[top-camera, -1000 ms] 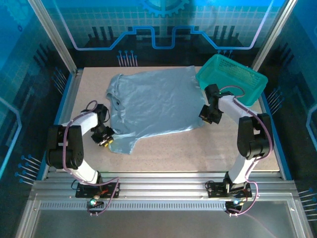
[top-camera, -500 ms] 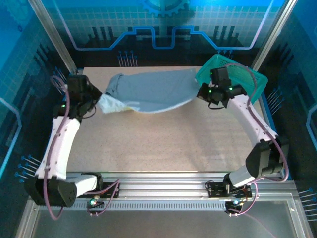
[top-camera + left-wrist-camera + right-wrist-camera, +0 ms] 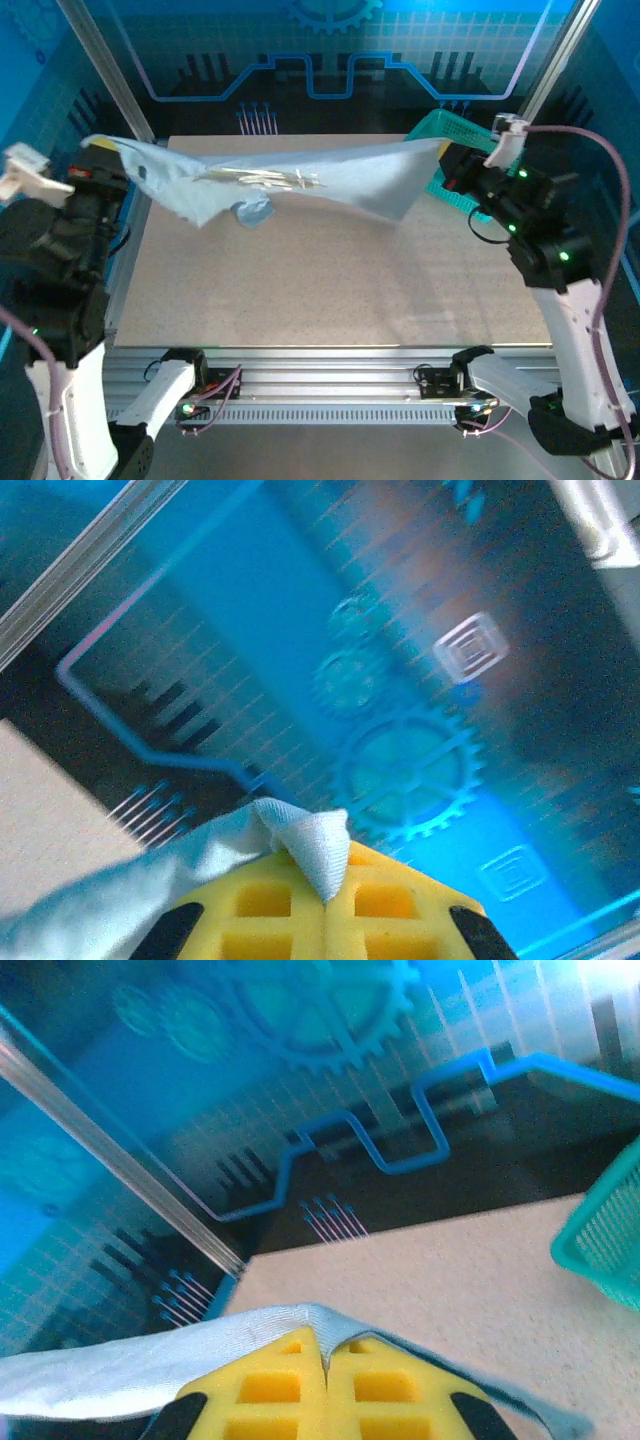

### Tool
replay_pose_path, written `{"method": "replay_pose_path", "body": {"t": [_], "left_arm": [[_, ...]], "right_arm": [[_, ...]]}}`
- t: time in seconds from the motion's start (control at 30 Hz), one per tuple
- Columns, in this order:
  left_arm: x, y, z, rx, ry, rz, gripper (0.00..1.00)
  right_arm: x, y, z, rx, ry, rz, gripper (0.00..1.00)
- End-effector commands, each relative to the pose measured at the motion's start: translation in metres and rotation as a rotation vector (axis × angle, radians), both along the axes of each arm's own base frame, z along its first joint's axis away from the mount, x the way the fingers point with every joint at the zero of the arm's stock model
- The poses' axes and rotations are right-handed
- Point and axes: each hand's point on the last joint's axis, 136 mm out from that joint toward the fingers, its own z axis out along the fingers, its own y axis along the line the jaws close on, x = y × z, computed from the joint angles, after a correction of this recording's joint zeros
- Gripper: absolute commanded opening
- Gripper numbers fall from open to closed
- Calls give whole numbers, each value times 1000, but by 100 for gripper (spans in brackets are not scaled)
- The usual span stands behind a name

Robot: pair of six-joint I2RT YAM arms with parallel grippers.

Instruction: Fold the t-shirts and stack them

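Two arms stand up from the metal rail (image 3: 320,385) at the near edge, the left arm (image 3: 60,330) and the right arm (image 3: 575,320) flanking the speckled surface (image 3: 320,290), whose near half lies bare. Above its far half one pale grey-blue t-shirt (image 3: 330,180) hangs stretched in the air between them, its lower edge sagging and a bunched fold dangling toward the left end. The left gripper (image 3: 103,152) pinches the shirt's left corner; in the left wrist view its yellow jaws are pressed together on a white-edged tip of cloth. The right gripper (image 3: 447,165) grips the right end, and in the right wrist view its jaws are closed on a folded hem. Behind that end sits the teal mesh basket (image 3: 450,125) at the far right corner, partly hidden by the cloth and the right gripper. Farthest back stands the blue back wall (image 3: 330,50), printed with a gear.
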Motion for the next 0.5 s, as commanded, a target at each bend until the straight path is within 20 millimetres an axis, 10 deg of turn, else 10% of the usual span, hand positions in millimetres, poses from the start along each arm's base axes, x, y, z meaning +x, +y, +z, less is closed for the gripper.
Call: {"method": "replay_pose_path", "body": {"t": [0.0, 0.17, 0.47], "left_arm": [[-9, 1, 40, 44, -85, 17, 0], [40, -6, 41, 41, 18, -34, 0], [190, -3, -13, -28, 184, -207, 0]], "right_arm": [[-19, 1, 27, 3, -64, 31, 0], [-5, 7, 44, 37, -73, 43, 0], [92, 42, 33, 103, -25, 114, 0]]}}
